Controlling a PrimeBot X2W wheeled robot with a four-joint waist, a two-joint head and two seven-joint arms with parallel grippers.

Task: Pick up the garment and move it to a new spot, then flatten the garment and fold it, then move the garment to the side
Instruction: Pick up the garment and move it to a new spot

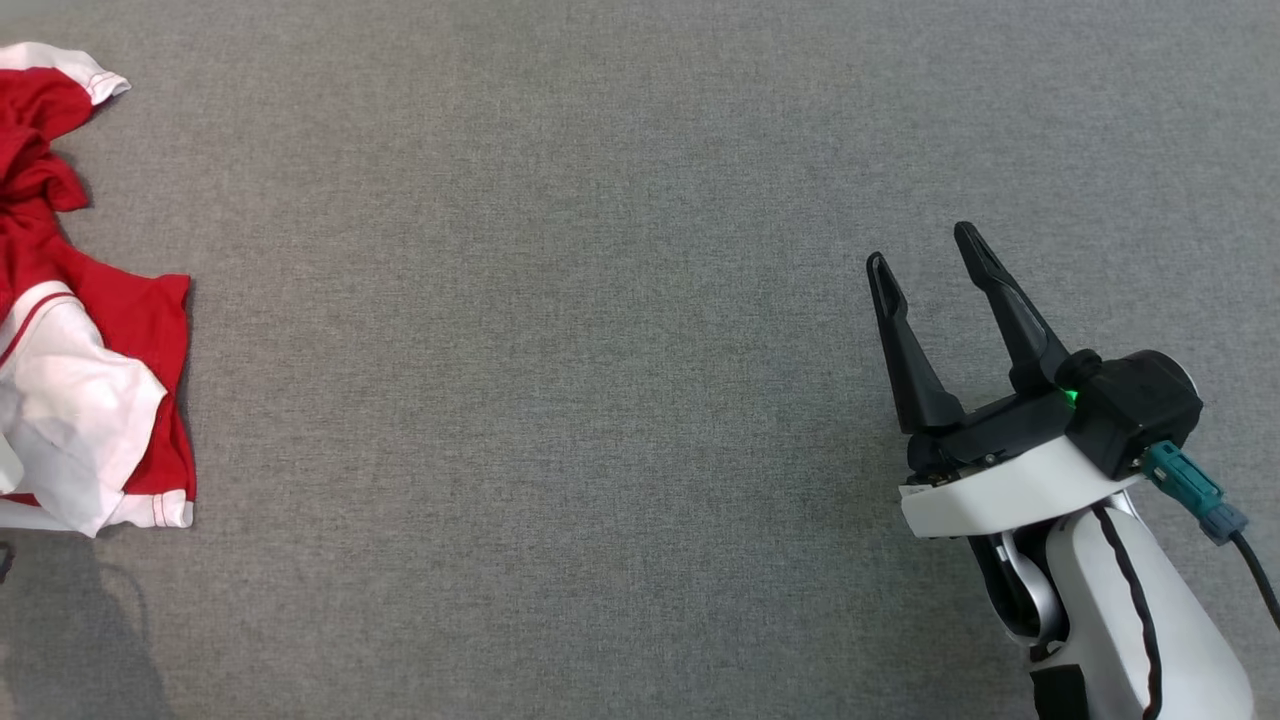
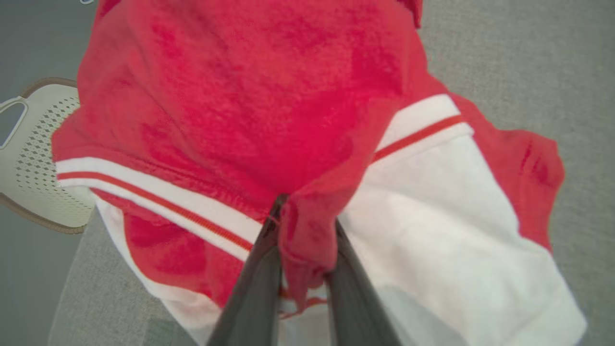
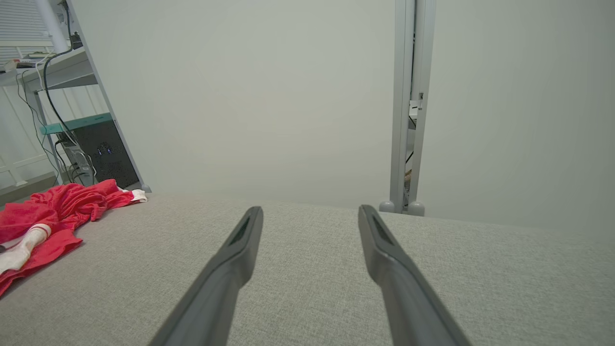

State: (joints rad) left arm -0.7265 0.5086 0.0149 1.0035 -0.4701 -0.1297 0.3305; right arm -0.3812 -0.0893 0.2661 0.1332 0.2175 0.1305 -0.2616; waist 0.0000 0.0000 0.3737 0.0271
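The garment (image 1: 90, 330), red with white panels and striped trim, is lying crumpled at the left edge of the grey bench (image 1: 600, 350), running out of the head view on that side. The left gripper (image 2: 307, 214) is pinching a narrow ridge of red cloth between its two dark fingers, with the rest of the heap bunching up beyond the tips. The right gripper (image 1: 920, 245) is hovering over the right part of the bench, well apart from the garment, its fingers spread wide and holding nothing.

The pinch looks shallow, so the fold is at risk of sliding out once the weight of the cloth starts pulling on it. It may also be catching a single layer only, in which case a lift would leave the garment dangling in a twisted rope that is harder to flatten. A pale perforated chair (image 2: 43, 163) is standing just past the bench edge beside the heap. Any slack falling that way could drag the rest off the bench.

Room for the move is lying toward the middle: a broad bare stretch is separating the garment from the right gripper. Beyond the far edge a plain wall and an upright metal post (image 3: 408, 105) are standing close, so carrying high and far in that direction is looking less safe.
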